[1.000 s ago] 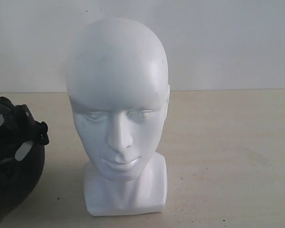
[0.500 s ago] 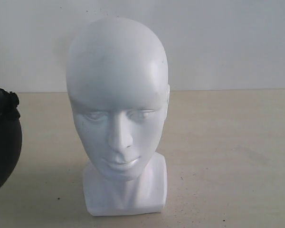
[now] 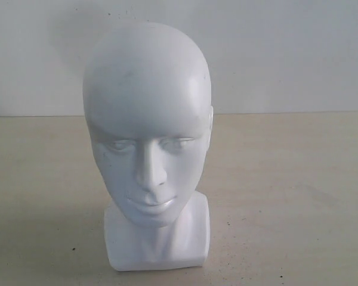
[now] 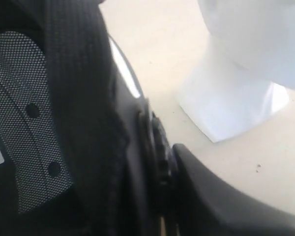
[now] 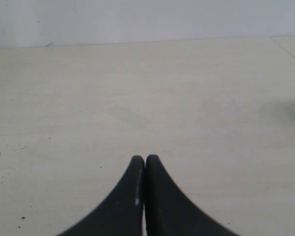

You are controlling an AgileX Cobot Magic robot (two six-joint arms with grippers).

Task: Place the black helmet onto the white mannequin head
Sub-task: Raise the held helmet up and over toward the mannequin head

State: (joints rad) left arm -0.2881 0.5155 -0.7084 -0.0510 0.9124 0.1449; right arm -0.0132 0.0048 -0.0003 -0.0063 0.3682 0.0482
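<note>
The white mannequin head stands upright on its squarish base, facing the exterior camera. In the left wrist view its base shows close by. The black helmet fills much of the left wrist view, showing its dark padded lining and mesh pads; it is out of the exterior view. My left gripper is shut on the helmet's rim, with one black finger outside the shell and the other hidden inside. My right gripper is shut on nothing, over bare table.
The beige table stretches to both sides of the head and ends at a plain white wall behind it. Neither arm shows in the exterior view.
The helmet, at the left edge of the exterior view a second ago, has been lifted out of that view to the left. The head has not moved.
</note>
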